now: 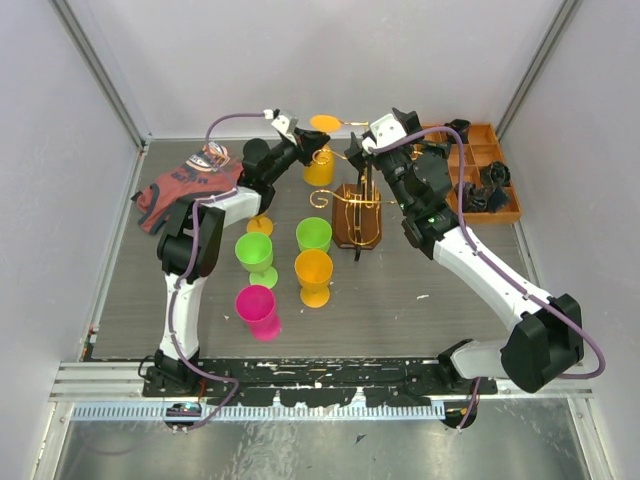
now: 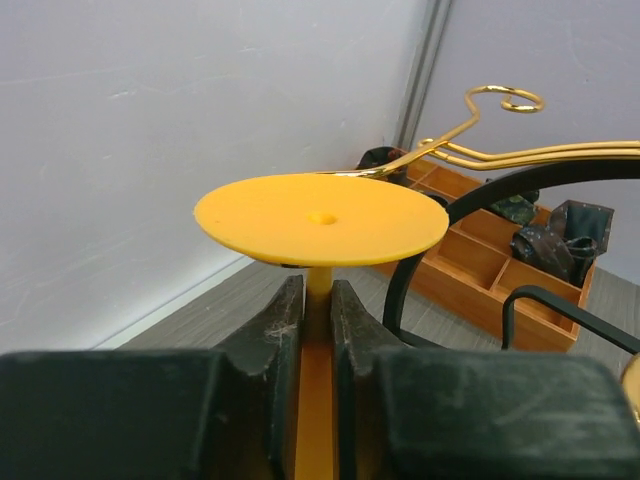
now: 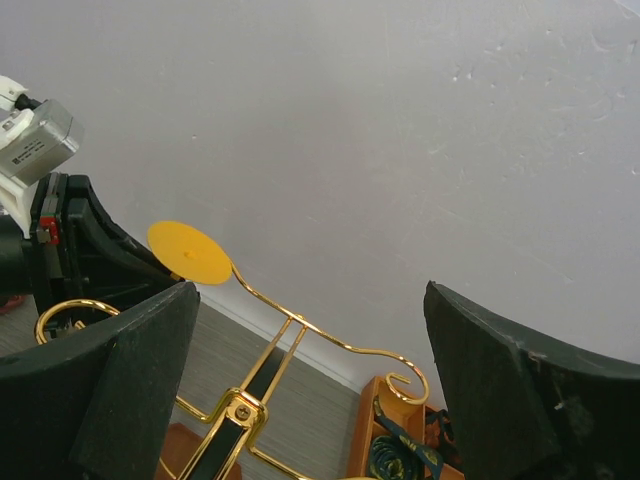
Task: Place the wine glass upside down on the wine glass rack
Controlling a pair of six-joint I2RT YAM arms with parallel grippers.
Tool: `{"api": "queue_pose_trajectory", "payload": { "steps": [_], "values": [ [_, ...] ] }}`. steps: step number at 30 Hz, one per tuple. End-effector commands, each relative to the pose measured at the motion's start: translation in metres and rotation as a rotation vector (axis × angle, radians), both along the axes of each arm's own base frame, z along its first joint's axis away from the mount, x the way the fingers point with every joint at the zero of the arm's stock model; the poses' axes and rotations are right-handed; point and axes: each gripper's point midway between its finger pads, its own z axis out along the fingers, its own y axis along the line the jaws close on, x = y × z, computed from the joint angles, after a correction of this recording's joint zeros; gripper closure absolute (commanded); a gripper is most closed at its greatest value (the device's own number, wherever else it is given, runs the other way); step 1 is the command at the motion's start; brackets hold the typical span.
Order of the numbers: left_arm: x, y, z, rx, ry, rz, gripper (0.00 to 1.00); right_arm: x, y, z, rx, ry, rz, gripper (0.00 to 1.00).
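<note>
An orange wine glass [image 1: 319,167] hangs upside down at the rack's far left arm, its round foot [image 2: 320,218] uppermost. My left gripper [image 2: 319,300] is shut on its stem, one finger on each side just under the foot. The wine glass rack [image 1: 357,205] is thin gold wire on a dark rectangular wooden base. One curled arm [image 2: 500,152] reaches the foot's underside. My right gripper [image 3: 310,380] stands wide open above the rack [image 3: 290,335], holding nothing, with the orange foot [image 3: 190,252] beyond its left finger.
Two green cups [image 1: 254,250] [image 1: 314,233], an orange cup [image 1: 313,272] and a pink cup [image 1: 258,308] stand in front of the rack. A patterned cloth [image 1: 185,185] lies at the far left. An orange-brown compartment tray [image 1: 480,170] sits at the back right.
</note>
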Motion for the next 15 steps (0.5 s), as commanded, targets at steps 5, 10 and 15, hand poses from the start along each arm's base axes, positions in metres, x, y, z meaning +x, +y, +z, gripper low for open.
{"api": "queue_pose_trajectory", "payload": {
  "steps": [5, 10, 15],
  "values": [
    [-0.016, -0.010, 0.028, -0.001, -0.070, -0.069, 0.53, -0.008, -0.006, 0.025, 0.053, -0.060, -0.002, 0.00],
    [-0.022, 0.000, 0.034, 0.017, -0.087, -0.041, 0.46, -0.006, -0.008, 0.026, 0.061, -0.058, -0.014, 0.00],
    [-0.033, 0.018, 0.049, 0.042, -0.075, -0.013, 0.43, -0.003, -0.010, 0.028, 0.080, -0.057, -0.029, 0.00]
  ]
}}
